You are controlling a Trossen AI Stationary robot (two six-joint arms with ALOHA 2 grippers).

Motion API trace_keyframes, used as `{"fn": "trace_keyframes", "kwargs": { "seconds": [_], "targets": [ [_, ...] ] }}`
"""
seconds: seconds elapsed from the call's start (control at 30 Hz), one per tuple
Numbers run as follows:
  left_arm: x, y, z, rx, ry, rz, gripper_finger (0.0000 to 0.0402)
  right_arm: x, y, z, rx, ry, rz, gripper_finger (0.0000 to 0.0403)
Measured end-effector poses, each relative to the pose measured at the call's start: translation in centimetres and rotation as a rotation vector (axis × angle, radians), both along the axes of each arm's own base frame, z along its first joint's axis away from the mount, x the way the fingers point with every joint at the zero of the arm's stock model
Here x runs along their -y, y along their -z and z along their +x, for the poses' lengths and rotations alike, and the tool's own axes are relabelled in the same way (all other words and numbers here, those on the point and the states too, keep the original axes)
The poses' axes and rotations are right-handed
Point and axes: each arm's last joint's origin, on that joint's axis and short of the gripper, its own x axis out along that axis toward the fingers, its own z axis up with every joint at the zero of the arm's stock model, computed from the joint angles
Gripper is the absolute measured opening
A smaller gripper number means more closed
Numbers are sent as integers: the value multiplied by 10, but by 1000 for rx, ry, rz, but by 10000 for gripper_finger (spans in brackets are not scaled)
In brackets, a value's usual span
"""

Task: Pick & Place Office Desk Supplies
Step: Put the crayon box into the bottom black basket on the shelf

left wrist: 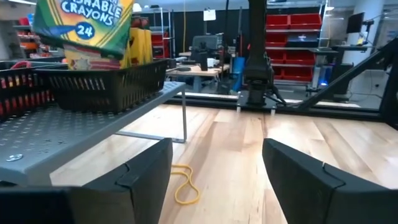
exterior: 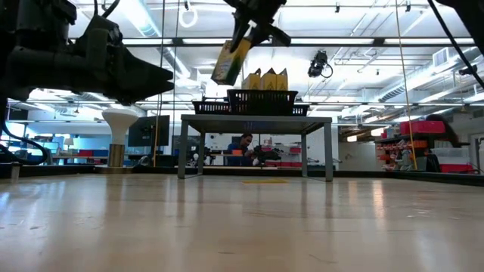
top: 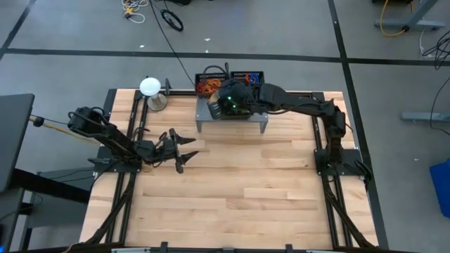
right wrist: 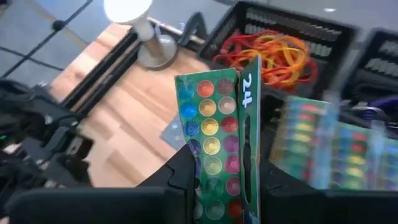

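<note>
My right gripper [top: 228, 98] is over the grey perforated shelf [top: 232, 119], shut on a green-and-yellow crayon box [exterior: 231, 59]. The box hangs above a black mesh tray [exterior: 261, 100] that stands on the shelf with more yellow boxes [exterior: 268, 78] upright in it. A second mesh tray [right wrist: 273, 53] holds a heap of orange and red rubber bands. My left gripper [top: 184, 149] hovers open at the table's left, level, pointing past the shelf. One yellow rubber band [left wrist: 185, 186] lies on the wood ahead of it. My right gripper pinches the crayon box near one end [right wrist: 219, 177] between its two fingers, one on each side of the box. The fingers slant down from above. The box is lifted clear, tilted, its free end [exterior: 224, 74] hanging lower than the fingers, over the tray.
A white ball on a stand [top: 150, 88] sits at the far left corner. Two mesh trays [top: 211, 79] stand on the shelf at the far edge. Bare wood [top: 239, 190] spreads across the near half of the table. A person [exterior: 242, 143] sits in the room beyond.
</note>
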Motion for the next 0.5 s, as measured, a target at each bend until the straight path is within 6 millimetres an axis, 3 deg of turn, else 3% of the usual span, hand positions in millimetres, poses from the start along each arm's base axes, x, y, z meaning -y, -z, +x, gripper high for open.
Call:
{"fn": "trace_keyframes", "kwargs": {
  "seconds": [0.5],
  "targets": [
    [0, 2, 0, -19, 1, 4, 252, 9, 1, -7, -12, 167, -20, 82]
  ]
}}
